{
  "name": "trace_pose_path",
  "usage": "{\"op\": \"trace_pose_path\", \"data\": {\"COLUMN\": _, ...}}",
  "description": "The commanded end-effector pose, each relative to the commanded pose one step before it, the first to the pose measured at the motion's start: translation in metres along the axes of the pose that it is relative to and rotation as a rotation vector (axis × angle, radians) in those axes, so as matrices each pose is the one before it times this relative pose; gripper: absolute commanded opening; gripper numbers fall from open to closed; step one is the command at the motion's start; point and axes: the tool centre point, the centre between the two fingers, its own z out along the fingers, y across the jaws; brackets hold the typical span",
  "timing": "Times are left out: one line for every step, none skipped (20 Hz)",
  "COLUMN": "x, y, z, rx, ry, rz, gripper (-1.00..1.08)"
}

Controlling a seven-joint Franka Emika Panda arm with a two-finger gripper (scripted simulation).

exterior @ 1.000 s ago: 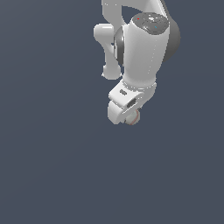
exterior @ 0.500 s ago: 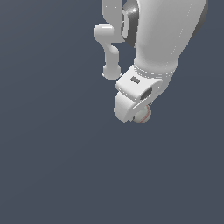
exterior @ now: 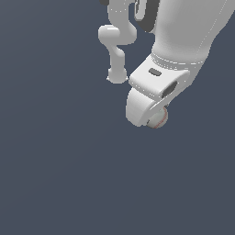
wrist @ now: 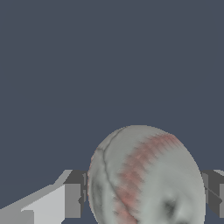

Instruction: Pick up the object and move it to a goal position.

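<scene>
While raised clear of the plain grey backdrop, sits clamped between the two fingers [wrist: 74, 199] of the claw [wrist: 146, 197]: off-white ball [wrist: 146, 177] with reddish seams, peeking from under the white claw body in the exterior view [exterior: 158, 120].

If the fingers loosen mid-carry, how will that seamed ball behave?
The ball looks fully round, so it would probably roll away once dropped. Its surface looks smooth, so perhaps slippery. The fingers touch only its two sides, with nothing visibly underneath, so a slack grip likely lets it slip out.
</scene>
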Motion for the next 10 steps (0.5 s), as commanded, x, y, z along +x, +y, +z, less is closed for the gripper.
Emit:
{"op": "trace_pose_path", "data": {"x": 0.00345, "y": 0.00100, "z": -0.00664, "rx": -0.00123, "ry": 0.00156, "rz": 0.00029, "gripper": -1.00}}
{"op": "trace_pose_path", "data": {"x": 0.00099, "y": 0.00026, "z": -0.00150, "rx": 0.00000, "ry": 0.00000, "rz": 0.00000, "gripper": -1.00}}
{"op": "trace_pose_path", "data": {"x": 0.00086, "y": 0.00023, "z": -0.00130, "rx": 0.00000, "ry": 0.00000, "rz": 0.00000, "gripper": -1.00}}
{"op": "trace_pose_path", "data": {"x": 0.00074, "y": 0.00020, "z": -0.00110, "rx": 0.00000, "ry": 0.00000, "rz": 0.00000, "gripper": -1.00}}
{"op": "trace_pose_path", "data": {"x": 0.00062, "y": 0.00017, "z": -0.00092, "rx": 0.00000, "ry": 0.00000, "rz": 0.00000, "gripper": -1.00}}
{"op": "trace_pose_path", "data": {"x": 0.00050, "y": 0.00014, "z": -0.00074, "rx": 0.00000, "ry": 0.00000, "rz": 0.00000, "gripper": -1.00}}
{"op": "trace_pose_path", "data": {"x": 0.00039, "y": 0.00011, "z": -0.00057, "rx": 0.00000, "ry": 0.00000, "rz": 0.00000, "gripper": -1.00}}
{"op": "trace_pose_path", "data": {"x": 0.00027, "y": 0.00008, "z": -0.00040, "rx": 0.00000, "ry": 0.00000, "rz": 0.00000, "gripper": -1.00}}
{"op": "trace_pose_path", "data": {"x": 0.00016, "y": 0.00005, "z": -0.00024, "rx": 0.00000, "ry": 0.00000, "rz": 0.00000, "gripper": -1.00}}
{"op": "trace_pose_path", "data": {"x": 0.00005, "y": 0.00002, "z": -0.00008, "rx": 0.00000, "ry": 0.00000, "rz": 0.00000, "gripper": -1.00}}
